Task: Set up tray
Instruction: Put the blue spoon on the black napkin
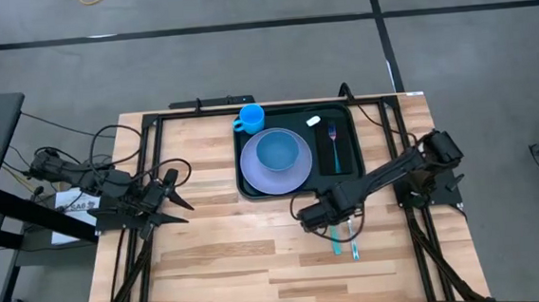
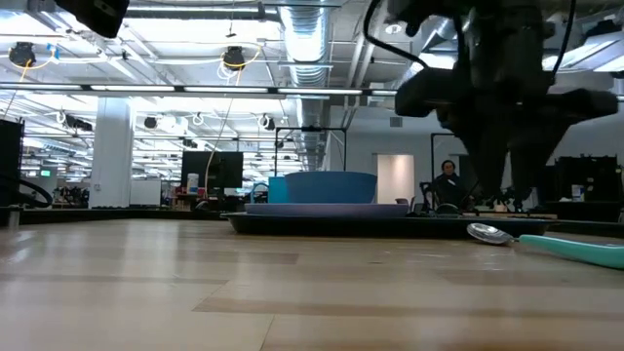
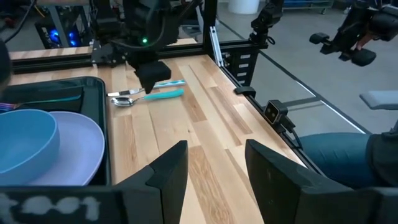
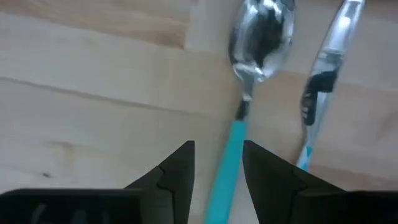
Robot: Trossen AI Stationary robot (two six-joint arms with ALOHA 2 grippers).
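Observation:
The dark green tray [image 1: 343, 112] lies at the table's far middle. A teal-handled spoon [image 4: 231, 155] and a teal-handled knife [image 4: 323, 68] lie side by side on the wood, near of the tray's right corner, also seen as spoon [image 1: 336, 243] and knife [image 1: 354, 250]. My right gripper [image 4: 217, 163] points down over the spoon. It is open, one finger on either side of the spoon's handle, and in the low view the fingertips [image 2: 509, 200] stand a little above the spoon. My left gripper [image 3: 214, 162] waits open at the table's left [image 1: 172, 191].
In the tray sit a lavender plate [image 1: 295, 178] with a blue bowl [image 1: 282, 150], a blue cup [image 1: 249, 119], a small white piece [image 1: 313, 120], and a fork [image 1: 334, 142] on a narrow black rectangle. Bare wood stretches across the table's near and left parts [image 1: 229, 258].

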